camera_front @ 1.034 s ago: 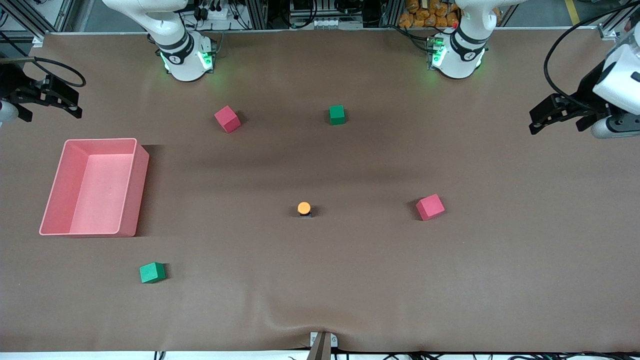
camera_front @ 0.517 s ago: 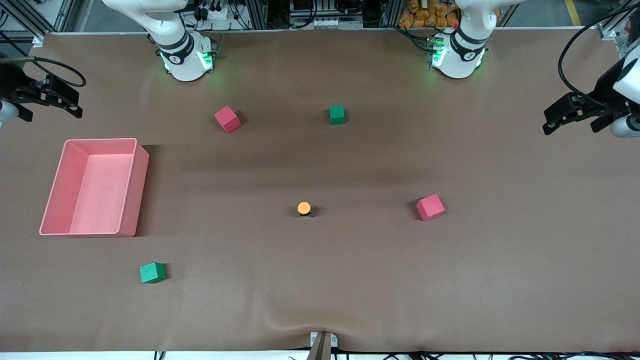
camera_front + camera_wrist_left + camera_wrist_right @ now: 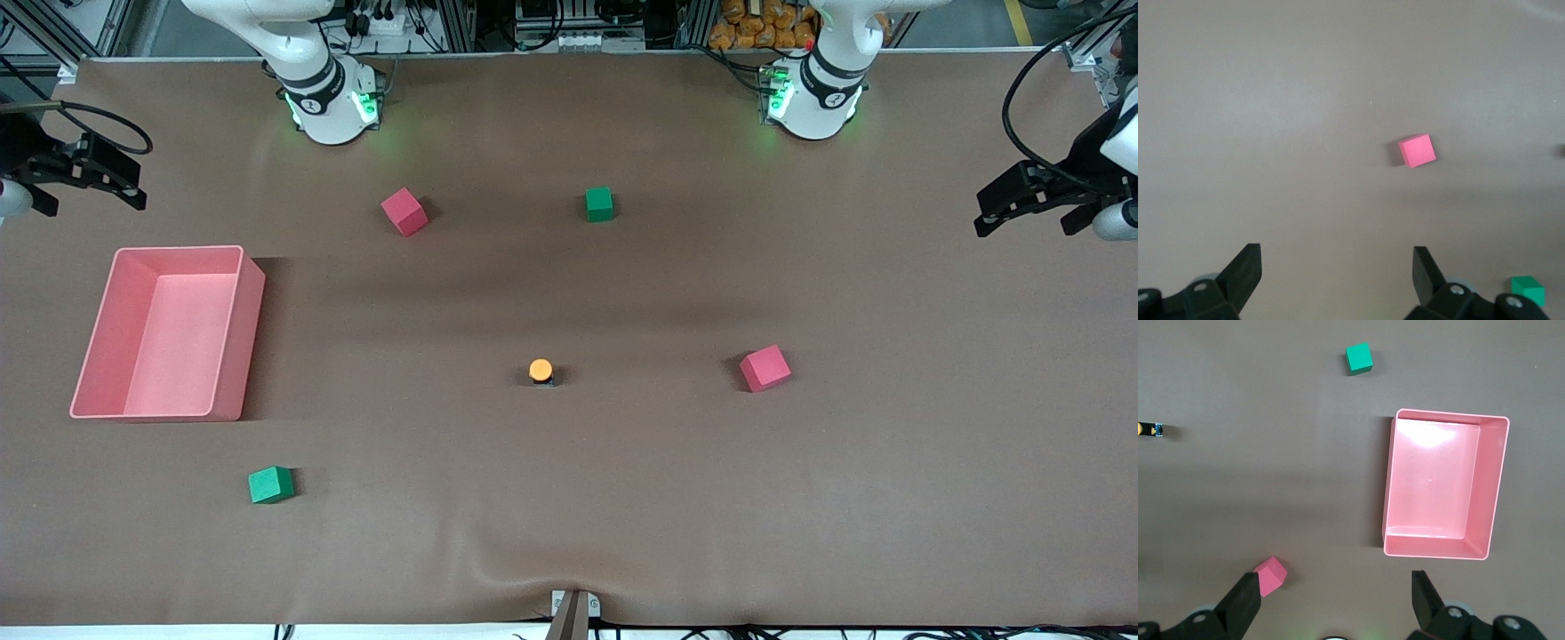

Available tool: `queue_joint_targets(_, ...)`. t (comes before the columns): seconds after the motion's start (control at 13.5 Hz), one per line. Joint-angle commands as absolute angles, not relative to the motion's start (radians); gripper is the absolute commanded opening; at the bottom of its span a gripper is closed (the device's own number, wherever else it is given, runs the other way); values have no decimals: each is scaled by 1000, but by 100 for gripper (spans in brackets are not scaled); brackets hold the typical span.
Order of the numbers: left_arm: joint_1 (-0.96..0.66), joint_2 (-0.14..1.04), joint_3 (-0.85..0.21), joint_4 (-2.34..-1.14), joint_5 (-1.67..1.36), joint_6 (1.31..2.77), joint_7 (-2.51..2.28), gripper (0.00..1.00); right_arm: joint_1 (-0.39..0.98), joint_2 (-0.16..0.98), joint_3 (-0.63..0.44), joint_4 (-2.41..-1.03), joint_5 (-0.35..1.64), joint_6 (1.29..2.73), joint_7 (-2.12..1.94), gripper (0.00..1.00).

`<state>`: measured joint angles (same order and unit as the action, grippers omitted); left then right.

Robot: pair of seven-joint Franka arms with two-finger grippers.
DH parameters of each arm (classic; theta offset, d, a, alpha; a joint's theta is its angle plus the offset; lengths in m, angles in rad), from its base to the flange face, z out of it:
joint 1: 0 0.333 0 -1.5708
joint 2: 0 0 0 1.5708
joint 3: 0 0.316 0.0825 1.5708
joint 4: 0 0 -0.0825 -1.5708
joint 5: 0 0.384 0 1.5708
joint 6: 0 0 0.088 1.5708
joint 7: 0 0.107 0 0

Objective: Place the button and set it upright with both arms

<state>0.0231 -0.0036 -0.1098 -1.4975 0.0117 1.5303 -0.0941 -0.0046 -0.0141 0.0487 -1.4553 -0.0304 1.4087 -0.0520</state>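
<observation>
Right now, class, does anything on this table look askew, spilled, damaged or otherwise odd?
Nothing stands out. The button stands upright at mid-table, orange cap up. The cubes sit apart and whole, and the pink bin is upright. The left gripper and right gripper hang open at their ends of the table. The brown cover wrinkles slightly at the front edge.

Brown table mat [image 3: 622,498] lies bare all round the small orange-capped button on its black body [image 3: 540,371]; nothing stands close to it

Nearest obstacle: green foam cube, behind the button toward the bases, well apart

Pink open plastic bin [image 3: 252,329] and second green foam cube [image 3: 270,484] sit toward the right arm's end, well apart

One red foam cube lies toward the left arm's end, the other farther from the front camera, near the bases

Left gripper [image 3: 1022,197] and right gripper [image 3: 93,173], both spread wide, hang over the table's ends
</observation>
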Motion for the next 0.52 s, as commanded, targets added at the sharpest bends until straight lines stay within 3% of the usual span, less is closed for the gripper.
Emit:
queue_joint_targets(0.0,15,-75,-115,-1583,15,1528,-81,100,-9,-12,48,-1442,-14,1396,-63,100)
queue_joint_targets(0.44,20,-100,-115,-1605,14,1526,-80,100,-11,-12,48,-1442,-14,1396,-63,100)
